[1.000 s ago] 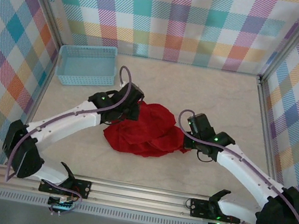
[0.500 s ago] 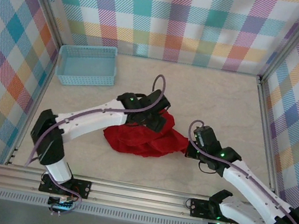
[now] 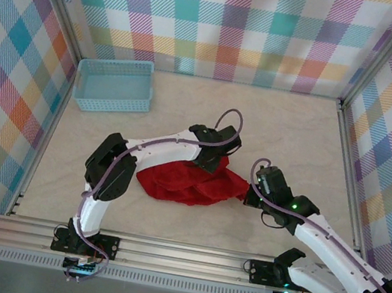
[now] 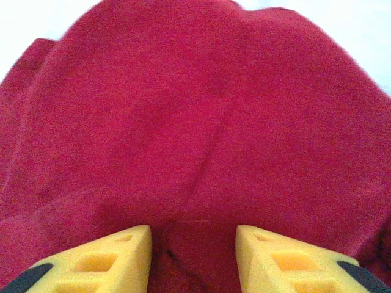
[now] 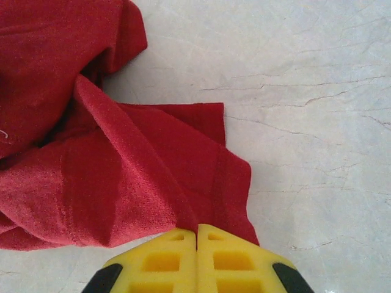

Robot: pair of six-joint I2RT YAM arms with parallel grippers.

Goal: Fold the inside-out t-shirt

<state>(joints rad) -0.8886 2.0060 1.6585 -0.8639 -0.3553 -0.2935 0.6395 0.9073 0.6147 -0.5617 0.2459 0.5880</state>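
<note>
nearest the bases, the right gripper [image 5: 197, 231] is pressing its yellow fingers tight together with no gap, and the corner of the inside-out t-shirt [image 3: 182, 182] is running right in under the tips, so it is most likely pinching a thin hem edge there. holding that corner low and out to the right is probably serving to anchor one end of the cloth so the bunched middle can be drawn flat.

the red shirt itself is lying crumpled in the middle of the pale marble-look table [image 3: 283, 124], between the two arms, with folds piling over one another and no neat edge showing; the fold is not yet begun.

just beyond, the left gripper [image 4: 192, 235] is hanging over the shirt's far middle part with its fingers spread apart, straddling a raised crease. it is gripping nothing, and seems to be lining up on that ridge to take a second hold for spreading.

farthest back at the left, the light-blue basket [image 3: 112, 107] is sitting well apart from the cloth.
</note>
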